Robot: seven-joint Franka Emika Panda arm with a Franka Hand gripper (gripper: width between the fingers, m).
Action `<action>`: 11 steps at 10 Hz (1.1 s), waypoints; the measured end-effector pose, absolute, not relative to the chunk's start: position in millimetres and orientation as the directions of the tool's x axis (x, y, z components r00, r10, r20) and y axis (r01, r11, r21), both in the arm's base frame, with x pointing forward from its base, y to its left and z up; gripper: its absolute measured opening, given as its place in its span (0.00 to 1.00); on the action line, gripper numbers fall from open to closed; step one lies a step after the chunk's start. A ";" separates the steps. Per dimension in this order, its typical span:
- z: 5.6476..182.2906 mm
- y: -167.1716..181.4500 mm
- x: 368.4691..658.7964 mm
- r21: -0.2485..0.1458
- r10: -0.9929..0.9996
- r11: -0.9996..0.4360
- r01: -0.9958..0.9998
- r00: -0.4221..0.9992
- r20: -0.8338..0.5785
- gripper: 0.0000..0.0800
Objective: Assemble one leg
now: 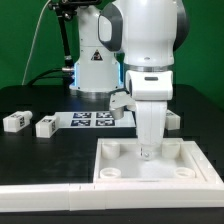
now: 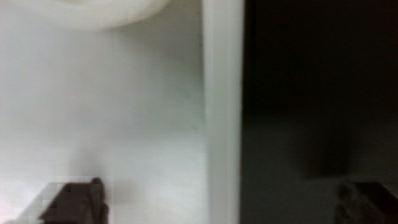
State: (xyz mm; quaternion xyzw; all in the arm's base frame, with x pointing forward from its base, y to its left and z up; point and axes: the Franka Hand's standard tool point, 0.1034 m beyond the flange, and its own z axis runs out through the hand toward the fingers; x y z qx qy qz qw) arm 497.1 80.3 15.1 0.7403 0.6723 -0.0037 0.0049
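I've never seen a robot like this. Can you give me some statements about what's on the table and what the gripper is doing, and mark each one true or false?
1. Two small white legs lie on the black table at the exterior view's left. True.
2. The gripper holds a leg. False: in the wrist view its fingers stand wide apart with nothing between them.
3. The gripper hangs above the large white panel. True.
4. The marker board lies on top of the white panel. False: it lies on the table behind the panel, nearer the robot's base.
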 end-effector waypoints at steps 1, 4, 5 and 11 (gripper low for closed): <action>24.9 81.6 491.8 0.009 0.992 -0.129 0.992 0.129 -0.015 0.81; 55.7 85.9 469.3 0.020 0.970 -0.239 0.971 0.240 -0.033 0.81; 65.1 87.9 465.6 0.030 0.965 -0.257 0.966 0.258 -0.033 0.81; 60.5 88.3 464.2 0.025 0.861 -0.508 0.861 0.509 -0.023 0.81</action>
